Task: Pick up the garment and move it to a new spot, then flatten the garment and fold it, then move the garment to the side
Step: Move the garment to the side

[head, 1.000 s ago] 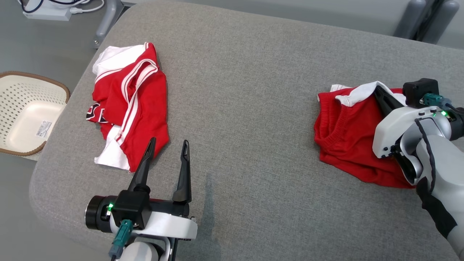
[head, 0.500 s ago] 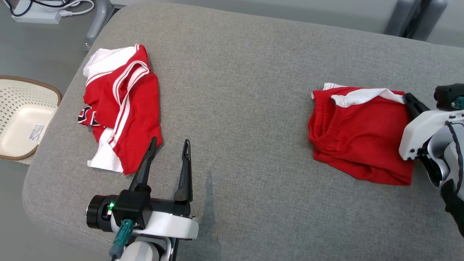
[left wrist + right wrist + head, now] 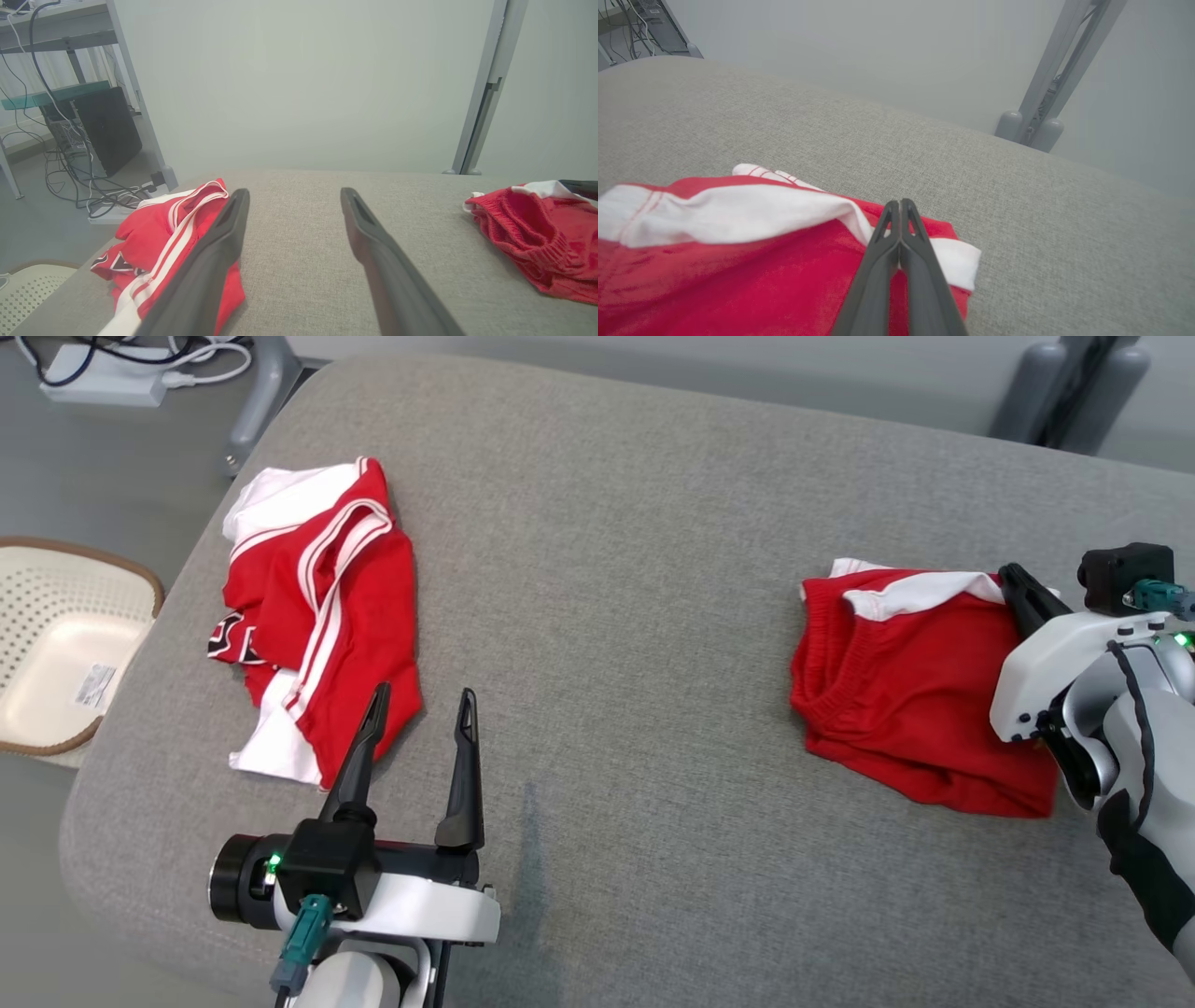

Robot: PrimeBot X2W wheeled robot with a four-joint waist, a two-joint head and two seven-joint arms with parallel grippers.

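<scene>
— So, where are the red shorts?

— Bunched on the right part of the grey padded surface, with the elastic waistband turned toward the middle and white trim along the far edge. The right gripper sits at their far right corner.

— Clamped on them?

— The head view gives only dark fingers over the trim. The right wrist view is plainer: both fingers are pressed tight together, tips lying on the white band, with no cloth seen between them.

— And the left gripper?

— Spread wide and holding nothing. Its left fingertip is over the near corner of a red-and-white jersey, crumpled at the left end and well apart from the shorts. It does not touch.

— Does the left wrist view add anything?

— It looks level across the surface, so both garments flank its fingers. Behind them it catches a black computer case under a shelf, loose cables and a grey upright post. From above you get a white power strip instead.

— Any containers?

— One, a cream perforated basket with a brown rim, on the floor off the left end. A small white label sits on its bottom.
</scene>
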